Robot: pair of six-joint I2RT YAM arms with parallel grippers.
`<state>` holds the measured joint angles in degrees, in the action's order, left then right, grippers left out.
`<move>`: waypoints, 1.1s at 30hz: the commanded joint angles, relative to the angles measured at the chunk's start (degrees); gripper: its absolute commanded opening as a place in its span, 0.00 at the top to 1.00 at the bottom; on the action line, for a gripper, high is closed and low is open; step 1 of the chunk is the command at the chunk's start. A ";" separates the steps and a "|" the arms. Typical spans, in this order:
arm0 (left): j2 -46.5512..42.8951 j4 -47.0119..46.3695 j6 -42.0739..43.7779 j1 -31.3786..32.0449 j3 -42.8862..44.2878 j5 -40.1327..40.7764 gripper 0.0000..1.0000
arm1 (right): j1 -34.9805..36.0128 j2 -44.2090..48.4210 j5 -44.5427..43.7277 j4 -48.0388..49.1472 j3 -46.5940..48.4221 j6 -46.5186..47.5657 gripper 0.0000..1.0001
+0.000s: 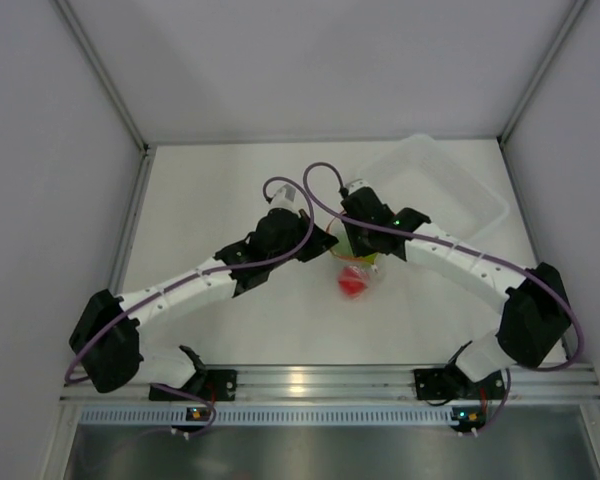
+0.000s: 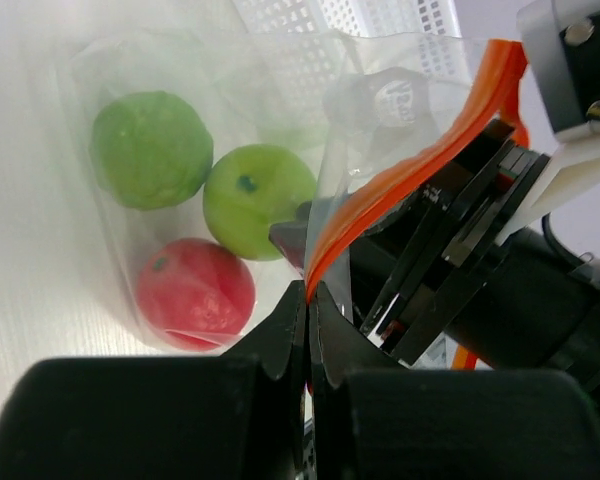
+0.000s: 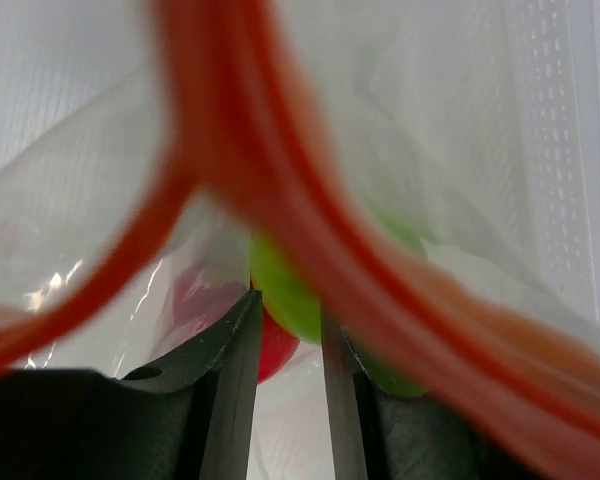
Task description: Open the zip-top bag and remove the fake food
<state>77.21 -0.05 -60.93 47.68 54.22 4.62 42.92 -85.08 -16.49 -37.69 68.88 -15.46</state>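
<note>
**Top view.** White counter (image 1: 210, 200). Left arm (image 1: 180, 290) and right arm (image 1: 460, 255) are both bent at the elbow and reach inward. The wrists meet near the counter's middle, over the bag (image 1: 365, 272).
- Bag: clear crinkled film, hanging directly under both sets of jaws.
- Red ball (image 1: 352, 285): shows through the film on the near side of the jaws.
- Tub (image 1: 450, 185): clear, rigid, rectangular. It sits beyond the right arm, apart from the bag.
- Jaw state cannot be read from this view.

**Left wrist view.** Left jaws are pressed fully together, black fingers (image 2: 280, 345) tip to tip. They pinch the bag (image 2: 280, 90) at its mouth, right where the glossy orange zip strip (image 2: 420, 165) begins.
- The strip curves up and to the right from the tips, toward the right arm's black wrist parts (image 2: 460, 260).
- Inside the bag, beyond the tips and to their left, is one green ball (image 2: 152, 148), matt and slightly dimpled.
- A second green ball (image 2: 258, 200) lies beside it, closer to the tips.
- The red ball (image 2: 195, 292) is smooth and sits nearest the tips, just beside the second green one.

**Right wrist view.** Right jaws stand a narrow gap apart, dark fingers (image 3: 230, 380) parallel. Nothing is seen clamped in the gap.
- The zip strip (image 3: 280, 160) is blurred. It arcs across just above the tips as orange bands that split apart.
- Through the gap, behind the film (image 3: 80, 230), are a green ball (image 3: 285, 290) and the red ball (image 3: 275, 345) under it.
</note>
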 commanded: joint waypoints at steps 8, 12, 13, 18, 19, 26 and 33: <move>-2.41 -2.85 2.13 -0.39 -3.59 -2.34 1.00 | 0.85 -3.16 -4.60 2.36 0.11 4.21 0.53; -2.41 -2.85 2.21 -0.48 -4.64 -2.16 1.00 | 0.94 -5.01 -4.34 3.76 -1.29 5.09 0.48; -2.50 -2.85 2.30 -0.48 -4.82 -2.07 1.00 | 0.85 -5.88 -4.51 3.94 -1.47 5.27 0.47; -2.68 -2.85 2.65 -0.66 -5.09 -2.42 1.00 | 0.59 -8.00 -5.83 5.52 -2.78 5.62 0.43; -2.68 -2.85 2.92 -0.66 -5.09 -2.43 1.00 | 0.59 -8.52 -5.40 6.57 -3.05 5.62 0.43; -2.33 -2.85 3.18 -1.01 -6.05 -2.86 1.00 | -0.99 -12.30 -1.44 10.17 -4.54 5.10 0.38; -2.15 -3.28 3.53 -1.45 -6.58 -4.00 1.00 | -2.40 -15.55 0.32 12.73 -4.72 4.83 0.31</move>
<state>76.60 -0.10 -58.48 46.37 48.38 2.37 41.69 -96.60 -19.55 -26.48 66.08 -10.04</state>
